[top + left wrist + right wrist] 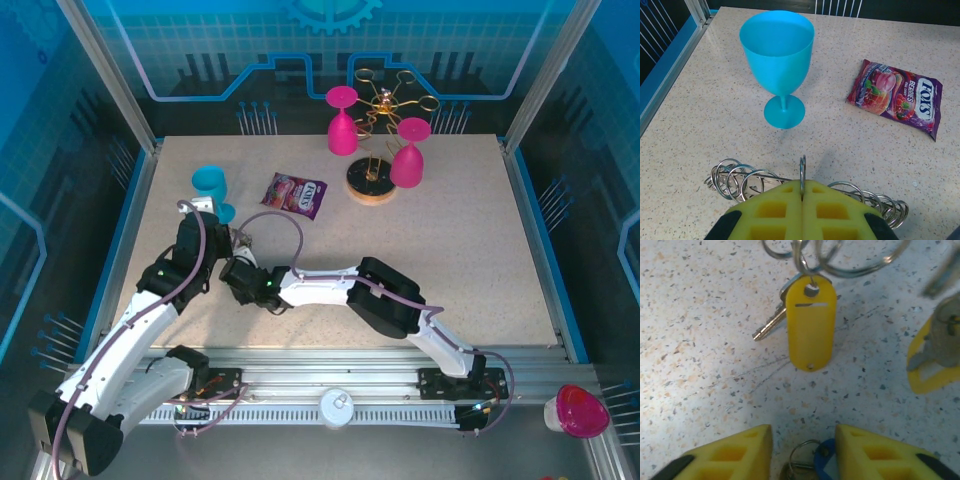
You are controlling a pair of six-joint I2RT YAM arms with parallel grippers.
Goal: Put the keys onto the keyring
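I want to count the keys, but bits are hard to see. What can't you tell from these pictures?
Top view: the keys are too small to count.
Left wrist view: the left gripper hides the middle of the keyring.
Right wrist view: the bottom edge cuts off the blue tag, so whether the right gripper holds it is unclear.
Same view: the yellow tag at the right edge is blurred.
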